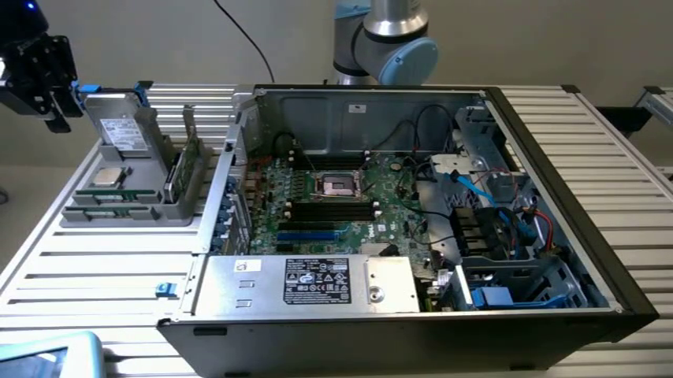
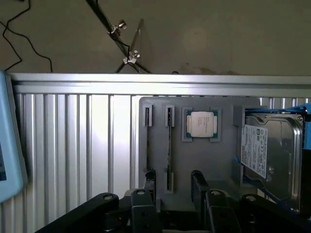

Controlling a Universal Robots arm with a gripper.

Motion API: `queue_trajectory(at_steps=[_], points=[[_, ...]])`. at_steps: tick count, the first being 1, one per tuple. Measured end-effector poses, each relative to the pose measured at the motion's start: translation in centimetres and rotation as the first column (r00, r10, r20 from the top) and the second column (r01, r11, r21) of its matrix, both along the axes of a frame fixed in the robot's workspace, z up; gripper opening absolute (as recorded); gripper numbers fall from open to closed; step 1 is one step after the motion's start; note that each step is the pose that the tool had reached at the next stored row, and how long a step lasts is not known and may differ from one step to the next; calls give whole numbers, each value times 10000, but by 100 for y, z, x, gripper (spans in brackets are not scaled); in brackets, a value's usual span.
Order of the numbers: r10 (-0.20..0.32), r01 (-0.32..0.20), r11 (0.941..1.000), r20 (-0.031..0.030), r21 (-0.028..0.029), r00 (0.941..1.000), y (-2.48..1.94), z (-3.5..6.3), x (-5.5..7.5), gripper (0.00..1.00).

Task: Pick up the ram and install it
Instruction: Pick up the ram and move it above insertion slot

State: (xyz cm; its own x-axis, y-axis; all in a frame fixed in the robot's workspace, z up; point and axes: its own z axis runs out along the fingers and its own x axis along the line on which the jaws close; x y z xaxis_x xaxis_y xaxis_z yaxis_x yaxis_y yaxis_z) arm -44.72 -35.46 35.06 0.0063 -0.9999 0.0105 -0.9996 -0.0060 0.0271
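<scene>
The tool hangs open and holds nothing. In the wrist view its two black fingers stand well apart, with bare holder between them. It is raised clear of the tabletop, pointing down, near the edge on the exterior view's left and above the grey holder, touching nothing.

The ram sits on edge in a narrow slot of the holder, showing as a thin greenish strip just beside the square silver processor. A second slot lies next to it; I cannot tell whether it is filled.

A hard drive stands at the holder's other end. It has a white label, with print too small to read.

The open computer case stands just beside the holder. Inside are the green motherboard and its dark memory slots. The black label on the power supply cannot be read either.

Behind the case, at the tabletop's edge, rises the arm's grey joint with a pale blue cap.
</scene>
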Motion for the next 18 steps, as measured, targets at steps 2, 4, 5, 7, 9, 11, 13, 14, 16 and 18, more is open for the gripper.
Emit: queue_trajectory(at_steps=[2,4,5,7,9,11,13,14,16,18], points=[[0,0,10000,-8,0,10000,-22,-14,1,43],[0,0,10000,-10,1,10000,-41,-48,3,43],[1,-1,10000,-11,0,10000,-45,-66,8,43],[0,0,10000,-23,2,10000,-49,-101,47,43],[0,0,10000,-38,0,10000,-51,-133,86,43],[0,0,10000,-40,1,10000,-51,-170,105,43],[0,0,10000,-55,0,10000,-52,-206,116,43],[0,0,10000,-61,0,10000,-53,-224,117,43],[1,-1,10000,-64,0,10000,-61,-260,118,43],[0,0,10000,-69,1,10000,-82,-297,118,43]])
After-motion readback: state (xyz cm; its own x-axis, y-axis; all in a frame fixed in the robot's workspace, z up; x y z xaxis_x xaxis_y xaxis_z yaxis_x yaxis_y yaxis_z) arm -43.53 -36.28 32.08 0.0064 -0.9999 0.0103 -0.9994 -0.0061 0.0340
